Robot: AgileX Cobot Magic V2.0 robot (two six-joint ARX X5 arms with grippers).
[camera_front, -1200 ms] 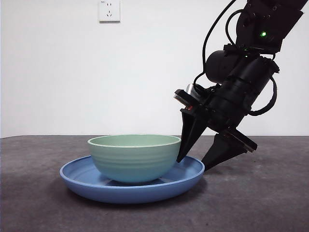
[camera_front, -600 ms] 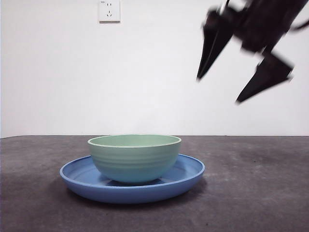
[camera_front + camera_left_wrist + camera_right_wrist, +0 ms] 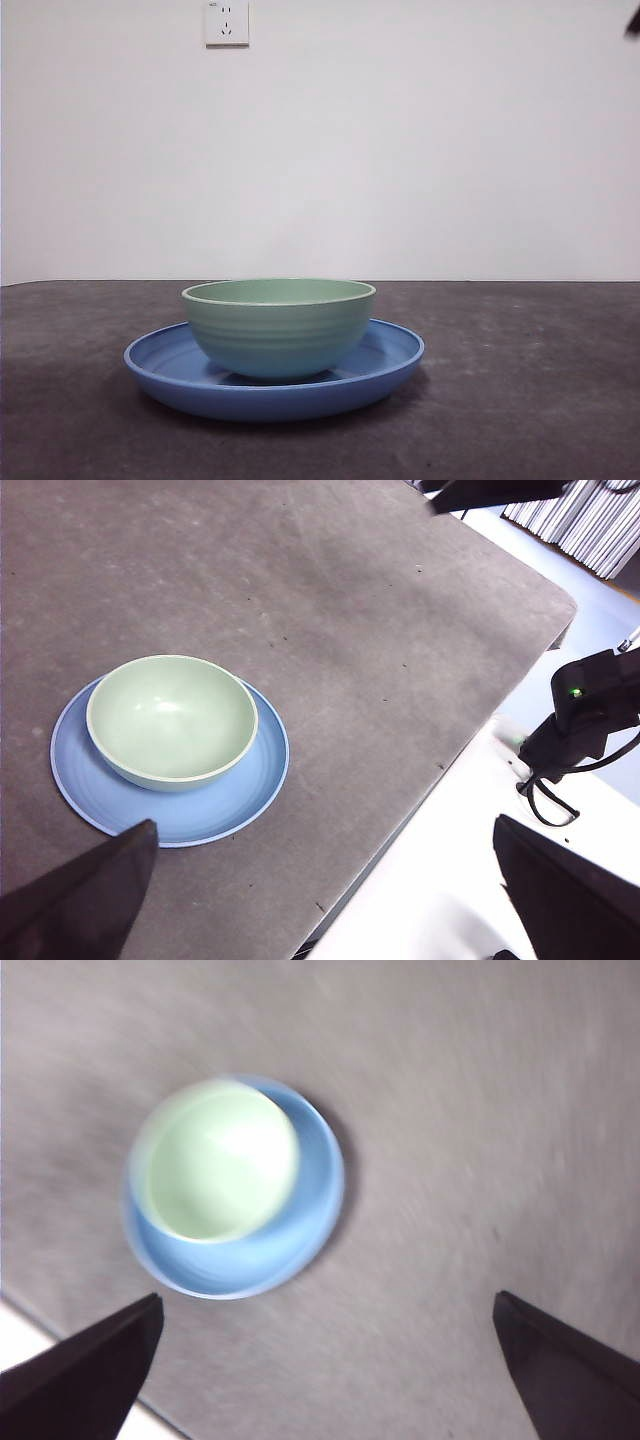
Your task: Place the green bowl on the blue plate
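Note:
The green bowl [image 3: 278,326] stands upright inside the blue plate [image 3: 390,360] on the dark table. Both also show in the left wrist view, bowl [image 3: 170,718] on plate [image 3: 255,790], and blurred in the right wrist view, bowl [image 3: 222,1160] on plate [image 3: 310,1225]. My right gripper [image 3: 325,1360] is open and empty, high above the table; only a black tip [image 3: 633,22] shows at the front view's top right corner. My left gripper [image 3: 325,890] is open and empty, held high and off to the side of the plate.
A white wall with a socket [image 3: 226,21] stands behind the table. The table's edge [image 3: 450,760] and rounded corner [image 3: 565,600] show in the left wrist view, with the other arm's base [image 3: 590,710] beyond it.
The right gripper has risen from beside the plate's rim, up and to the right, almost out of the front view. Bowl and plate have not moved.

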